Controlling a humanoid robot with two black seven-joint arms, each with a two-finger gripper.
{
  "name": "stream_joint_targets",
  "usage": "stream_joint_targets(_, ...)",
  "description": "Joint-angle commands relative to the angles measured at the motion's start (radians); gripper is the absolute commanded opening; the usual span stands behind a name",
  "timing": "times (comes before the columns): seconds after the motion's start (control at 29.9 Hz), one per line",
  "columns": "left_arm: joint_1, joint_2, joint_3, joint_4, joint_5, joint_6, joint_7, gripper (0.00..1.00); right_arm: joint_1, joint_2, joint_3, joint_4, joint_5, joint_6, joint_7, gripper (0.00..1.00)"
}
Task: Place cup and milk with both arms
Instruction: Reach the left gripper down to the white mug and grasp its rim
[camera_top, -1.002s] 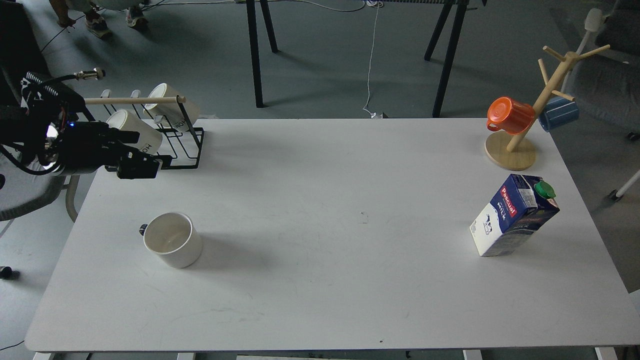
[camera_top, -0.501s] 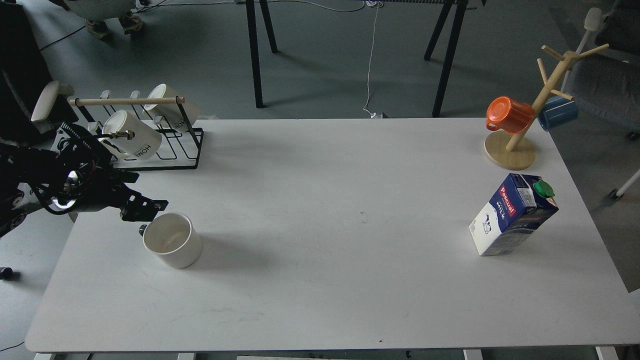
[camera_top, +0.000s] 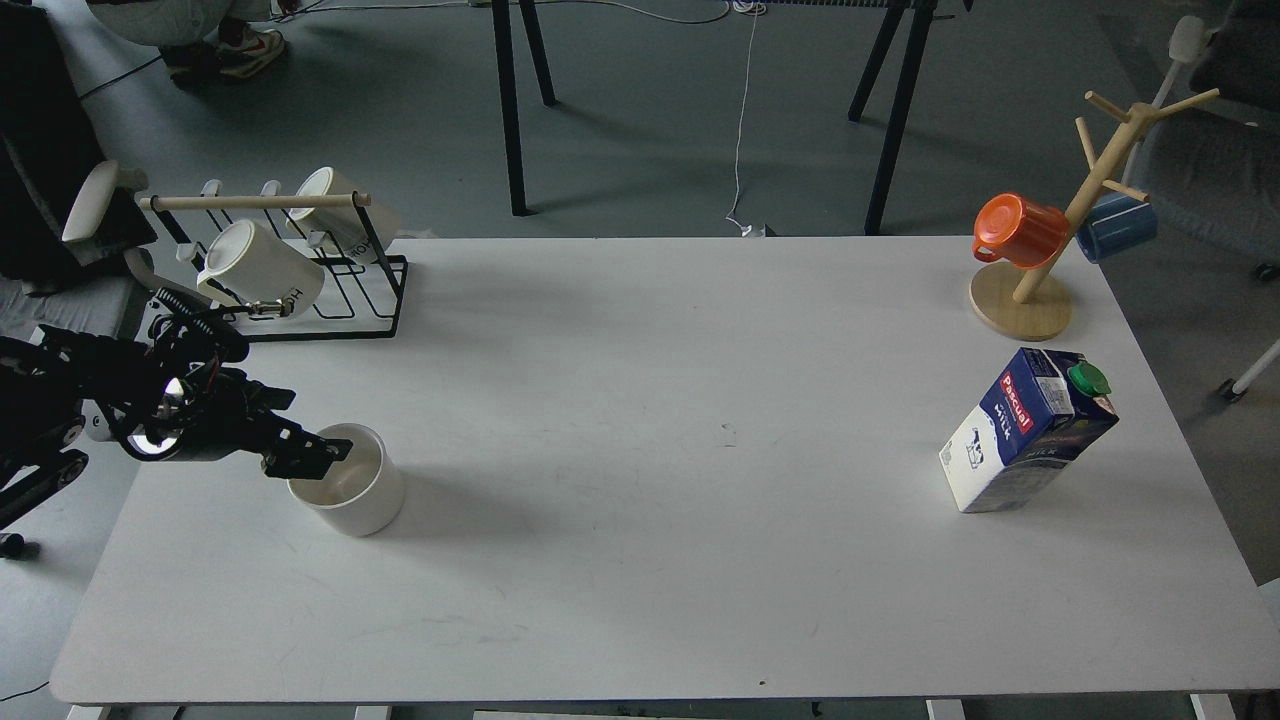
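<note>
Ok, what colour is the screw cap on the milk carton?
Green. The round cap sits at the top corner of the milk carton, clearest in the head view.

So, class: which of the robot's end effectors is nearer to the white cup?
Left. The left end effector is at the near-left rim of the cup, overlapping it in the head view. The right arm is not in view at all.

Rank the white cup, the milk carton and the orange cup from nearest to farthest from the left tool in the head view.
1. White cup: right at the left tool, left side of the table.
2. Milk carton: far across, right side.
3. Orange cup: on the wooden stand, far right corner.
</note>
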Motion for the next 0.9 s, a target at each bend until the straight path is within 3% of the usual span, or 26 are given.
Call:
stream_joint_targets(0.0,0.015,-0.022,0.0,0.029,0.001,0.0,0.0,0.99,-0.003,0.0,0.001,-0.002,0.001,0.0,0.0,0.99)
stream_joint_targets(0.3,0.018,-0.056,0.002,0.092,0.001,0.018,0.0,0.99,-0.012,-0.004,0.001,-0.002,0.001,0.0,0.0,0.99)
stream_joint_targets(0.43,0.023,-0.055,0.005,0.097,0.0,0.026,0.0,0.94,-0.018,-0.006,0.001,-0.002,0.001,0.0,0.0,0.99)
stream_joint_targets(0.57,0.023,-0.053,0.013,0.095,0.005,0.032,0.0,0.7,-0.018,-0.006,0.001,-0.002,0.001,0.0,0.0,0.99)
stream_joint_targets(0.67,0.025,-0.052,0.014,0.095,0.023,0.035,0.0,0.58,-0.021,-0.006,0.001,0.0,0.002,0.0,0.002,0.99)
stream_joint_targets(0.73,0.025,-0.052,0.016,0.094,0.028,0.035,0.0,0.43,-0.021,-0.01,0.003,0.0,0.005,0.0,0.005,0.99)
stream_joint_targets(0.87,0.025,-0.053,0.029,0.094,0.028,0.038,0.0,0.26,-0.023,-0.015,0.064,-0.002,0.05,0.0,0.008,0.99)
